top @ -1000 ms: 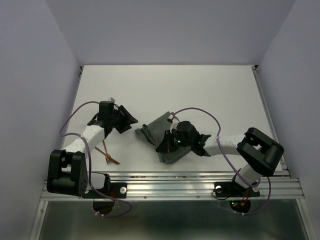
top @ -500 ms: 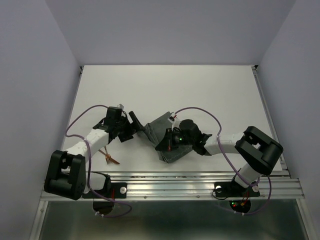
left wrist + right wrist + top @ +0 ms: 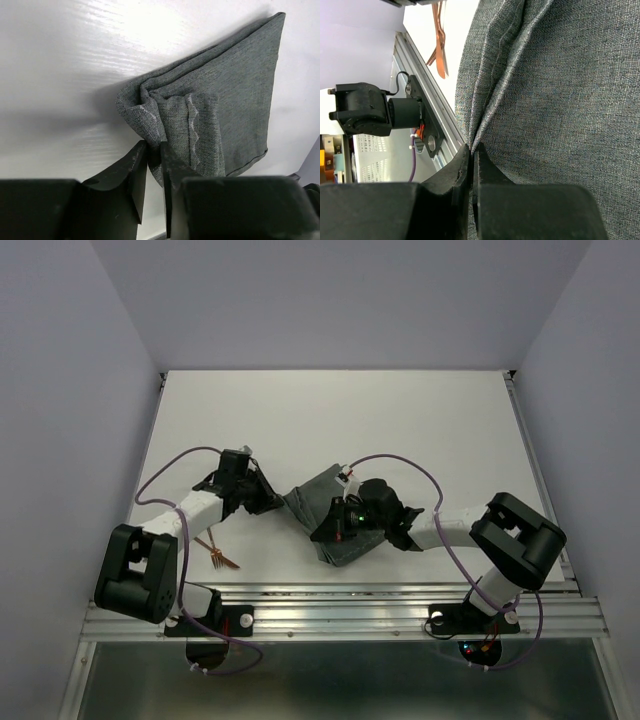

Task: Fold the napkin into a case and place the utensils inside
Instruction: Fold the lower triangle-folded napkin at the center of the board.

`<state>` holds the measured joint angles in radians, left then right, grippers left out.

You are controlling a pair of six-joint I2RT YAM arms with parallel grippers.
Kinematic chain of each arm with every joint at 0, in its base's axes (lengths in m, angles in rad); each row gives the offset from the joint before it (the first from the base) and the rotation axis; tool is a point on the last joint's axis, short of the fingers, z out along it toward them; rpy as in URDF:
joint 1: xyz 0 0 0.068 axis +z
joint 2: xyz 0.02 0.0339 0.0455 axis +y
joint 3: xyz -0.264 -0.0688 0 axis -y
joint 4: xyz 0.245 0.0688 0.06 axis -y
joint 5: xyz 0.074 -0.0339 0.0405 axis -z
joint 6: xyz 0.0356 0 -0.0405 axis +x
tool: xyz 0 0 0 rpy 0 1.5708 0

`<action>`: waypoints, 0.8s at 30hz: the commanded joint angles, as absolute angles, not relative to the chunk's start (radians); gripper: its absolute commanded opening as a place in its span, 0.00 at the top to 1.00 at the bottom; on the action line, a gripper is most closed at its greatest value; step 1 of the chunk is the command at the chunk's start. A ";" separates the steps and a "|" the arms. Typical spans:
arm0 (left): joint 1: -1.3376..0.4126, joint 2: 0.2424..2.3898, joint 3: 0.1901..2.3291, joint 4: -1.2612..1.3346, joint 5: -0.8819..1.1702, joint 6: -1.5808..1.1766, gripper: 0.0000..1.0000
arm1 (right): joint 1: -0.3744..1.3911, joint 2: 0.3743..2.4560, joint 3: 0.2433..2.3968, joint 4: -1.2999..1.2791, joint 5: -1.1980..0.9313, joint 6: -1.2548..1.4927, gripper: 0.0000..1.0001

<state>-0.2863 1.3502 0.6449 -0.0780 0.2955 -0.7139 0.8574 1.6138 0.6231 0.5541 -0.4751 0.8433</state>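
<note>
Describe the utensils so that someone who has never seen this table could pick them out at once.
Start at the white table, near edge, by the left arm's base. Just behind that base, partly under the arm, lie the utensils. They are thin copper-brown metal, one with fork tines, unlike the purple cable nearby or the grey-green napkin further right.

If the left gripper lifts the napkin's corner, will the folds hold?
Probably floppy: the napkin bunches in soft folds by the left gripper. Its layers lie loose and unpinned there, so they would likely sag open. It looks like thin, light cloth.
</note>
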 commanded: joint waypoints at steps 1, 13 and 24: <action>-0.299 1.355 0.698 -0.054 0.288 -0.703 0.82 | 0.854 1.618 0.623 0.626 -0.494 0.847 0.99; -0.364 1.387 0.798 -0.095 0.291 -0.719 1.00 | 0.854 1.638 0.618 0.626 -0.497 0.841 0.99; -0.416 1.514 0.882 -0.100 0.267 -0.735 1.00 | 0.845 1.618 0.586 0.623 -0.465 0.850 0.84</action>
<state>-0.4026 1.4883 0.8276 -0.0978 0.2855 -0.7315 0.8509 1.6314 0.6022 0.5678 -0.4763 0.8452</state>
